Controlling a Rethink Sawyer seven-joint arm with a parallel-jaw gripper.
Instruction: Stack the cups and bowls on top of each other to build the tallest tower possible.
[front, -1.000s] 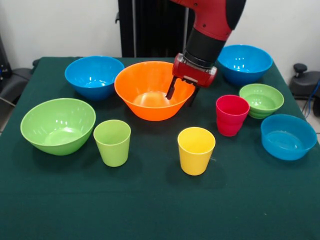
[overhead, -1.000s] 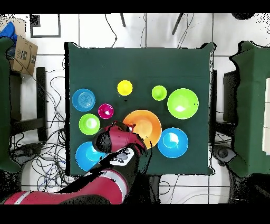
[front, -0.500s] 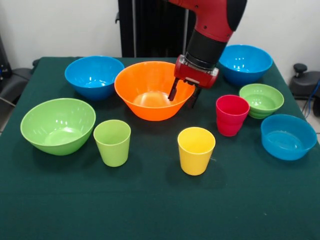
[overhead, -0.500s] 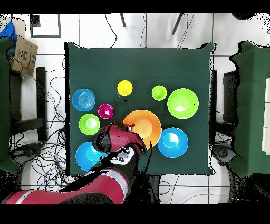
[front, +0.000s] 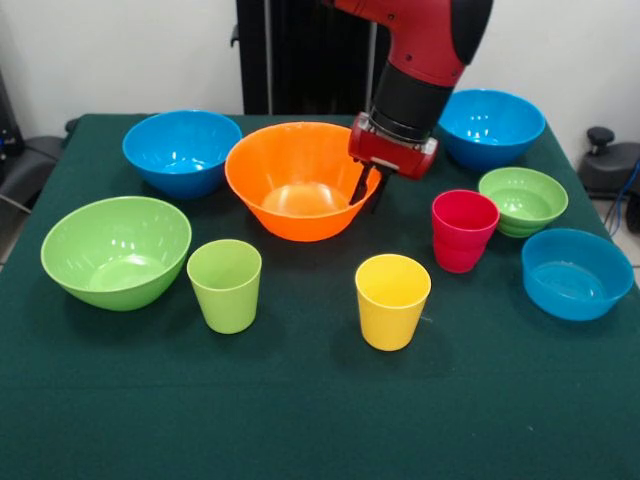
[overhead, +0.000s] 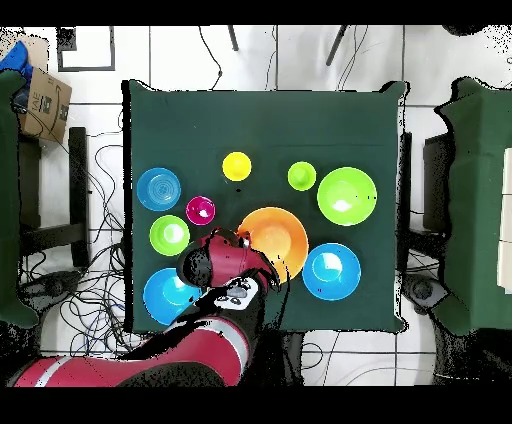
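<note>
From the front cam, my gripper (front: 366, 191) has its two dark fingers clamped on the right-hand rim of the big orange bowl (front: 297, 180), one finger inside the wall and one outside. That bowl sits mid-table toward the robot's side, right beside a blue bowl (front: 182, 152) on its left. Nothing is stacked yet, so I'd say the tower is at zero and this bowl is the base.

It looks like glossy thin plastic, so I'm guessing light, fairly stiff and slippery. A rim pinch seems like the only hold for something that wide, and it could tilt or slip if I swing it fast.

The rest is spread around: large lime bowl (front: 116, 250) front left, lime cup (front: 224, 285) and yellow cup (front: 392, 300) up front, red cup (front: 463, 230) to the right. There's also a small green bowl (front: 522, 200), a shallow blue bowl (front: 576, 273) and another blue bowl (front: 490, 127) at the back right.

Overhead, the arm covers the gripper completely, so I can't check the grip from there. The orange bowl (overhead: 280, 235) sits near the robot-side edge of the table (overhead: 270, 120), with every other piece standing on its own.
</note>
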